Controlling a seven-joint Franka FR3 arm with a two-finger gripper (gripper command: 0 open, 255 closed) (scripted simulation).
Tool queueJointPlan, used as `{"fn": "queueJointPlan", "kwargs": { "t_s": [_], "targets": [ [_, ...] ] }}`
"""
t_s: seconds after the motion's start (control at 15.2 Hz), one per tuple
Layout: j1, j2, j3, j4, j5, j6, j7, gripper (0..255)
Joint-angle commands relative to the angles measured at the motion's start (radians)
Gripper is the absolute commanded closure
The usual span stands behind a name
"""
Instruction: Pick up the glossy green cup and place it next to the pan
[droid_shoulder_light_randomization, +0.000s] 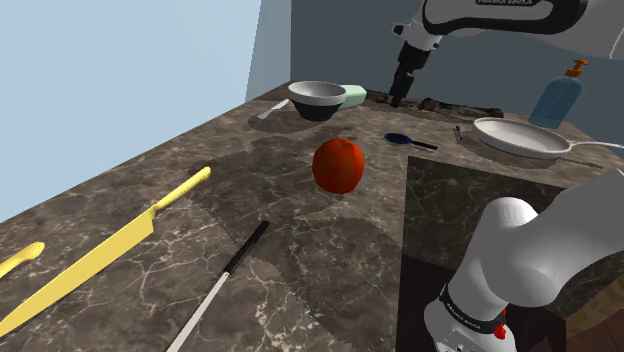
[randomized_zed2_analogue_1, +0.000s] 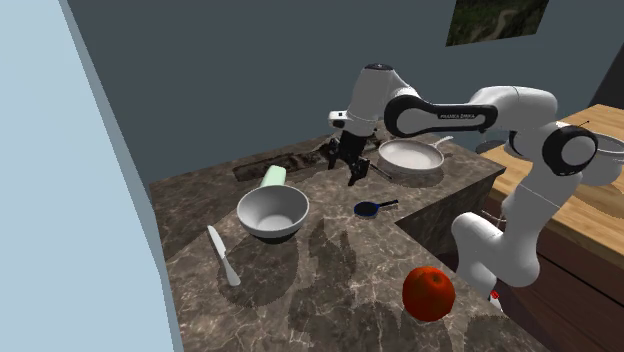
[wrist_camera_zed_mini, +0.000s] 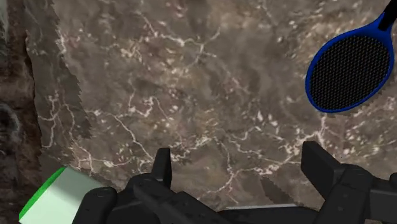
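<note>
Shoulder view puts the pale green cup (droid_shoulder_light_randomization: 353, 95) on its side just behind the grey bowl (droid_shoulder_light_randomization: 318, 99), near the marble counter's (droid_shoulder_light_randomization: 300, 240) far edge. I see my gripper (droid_shoulder_light_randomization: 402, 97) hovering beside it, fingers spread wide, holding nothing. The pan (droid_shoulder_light_randomization: 515, 138) sits well apart.

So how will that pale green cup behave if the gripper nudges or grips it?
The cup lies on its side by the bowl, so a nudge would probably roll it. Its smooth round wall may slip in a grip. It is small beside the bowl, so likely light.
</note>
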Motion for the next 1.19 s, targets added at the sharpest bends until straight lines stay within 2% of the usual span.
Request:
{"fn": "queueJointPlan", "kwargs": {
  "t_s": [0.0,0.26,0.4,0.53,0.66,0.73,0.86,0.92,1.12],
  "targets": [
    [0.046,0.074,-0.071,0.076,0.017,0.015,-0.136,0],
    [0.142,0.239,-0.218,0.226,0.104,0.041,-0.401,0],
    [0.187,0.342,-0.300,0.312,0.182,0.043,-0.548,0],
    [0.213,0.467,-0.382,0.408,0.297,0.033,-0.708,0],
    [0.196,0.615,-0.440,0.517,0.443,0.001,-0.876,0],
    [0.164,0.688,-0.449,0.577,0.517,-0.022,-0.954,0],
    [0.067,0.818,-0.424,0.706,0.639,-0.077,-1.083,0],
    [0.035,0.848,-0.406,0.744,0.663,-0.093,-1.110,0],
    [0.038,0.846,-0.394,0.704,0.659,-0.052,-1.112,0]
  ]
}}
